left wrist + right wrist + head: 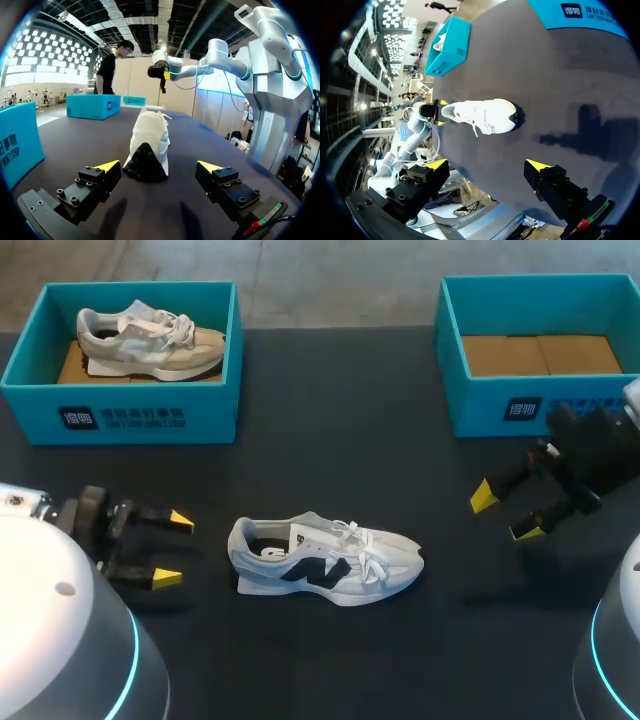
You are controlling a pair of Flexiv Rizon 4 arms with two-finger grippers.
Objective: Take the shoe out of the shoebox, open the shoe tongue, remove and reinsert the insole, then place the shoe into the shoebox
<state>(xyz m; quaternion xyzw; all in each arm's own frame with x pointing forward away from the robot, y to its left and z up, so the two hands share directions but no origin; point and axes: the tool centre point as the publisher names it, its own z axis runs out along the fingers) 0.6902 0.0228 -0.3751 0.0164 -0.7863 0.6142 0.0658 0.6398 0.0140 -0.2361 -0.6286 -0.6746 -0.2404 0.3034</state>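
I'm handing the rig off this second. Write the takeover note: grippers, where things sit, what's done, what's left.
Left gripper: open, empty, just behind the heel of the white shoe.
Right gripper: open, empty, off the toe end, apart from it.
White shoe: upright on the table between the arms, laces look tied.
Right shoebox: empty. Left shoebox: holds a beige shoe.
Done: shoe is out.
Left: by the look of it, tongue, insole out and in, reboxing.
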